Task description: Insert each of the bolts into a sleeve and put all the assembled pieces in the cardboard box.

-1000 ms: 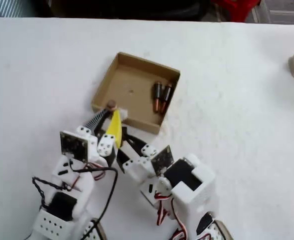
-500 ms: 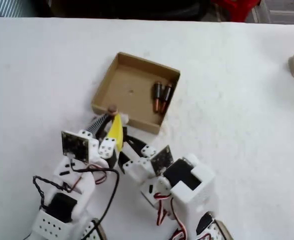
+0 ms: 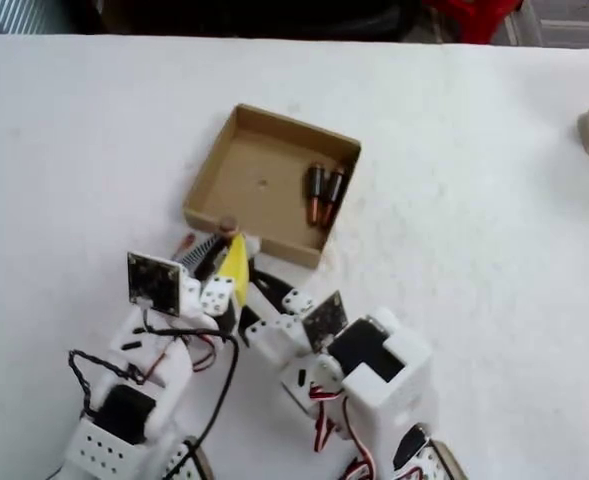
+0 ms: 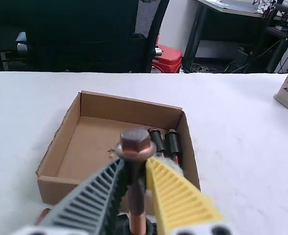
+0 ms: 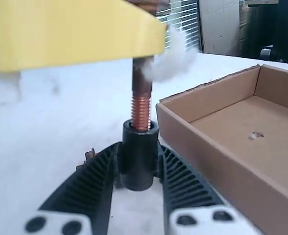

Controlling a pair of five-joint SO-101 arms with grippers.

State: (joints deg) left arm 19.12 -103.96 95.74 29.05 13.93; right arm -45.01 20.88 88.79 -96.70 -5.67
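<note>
**Desk:** Where do you have the parts?

**Operator:** In the high view both arms meet low and left of centre, just below the cardboard box's near wall. My left gripper has the bolt upright, hex head on top. My right gripper has the black sleeve standing upright directly under it.

**Desk:** Why stack them like that?

**Operator:** As I read it, it lines the shank up with the bore so one straight push downward seats it. The threaded end sits in the sleeve's mouth, but bare thread and shank show above the rim, so I judge the insertion only begun. Working right beside the box also leaves a short carry afterwards.

**Desk:** And the fingers?

**Operator:** On the left, the grey ribbed finger and the yellow finger are pinched on the shank just under the head, with no gap beyond the bolt's own thickness. On the right, the two black ribbed fingers are clamped on the sleeve's lower body, one on each side, and its top rim is free to take the bolt.

**Desk:** Anything in the box?

**Operator:** Two assembled pieces lie side by side against its right wall, and the rest of the floor is bare cardboard. The box rests flat on the white table.
</note>
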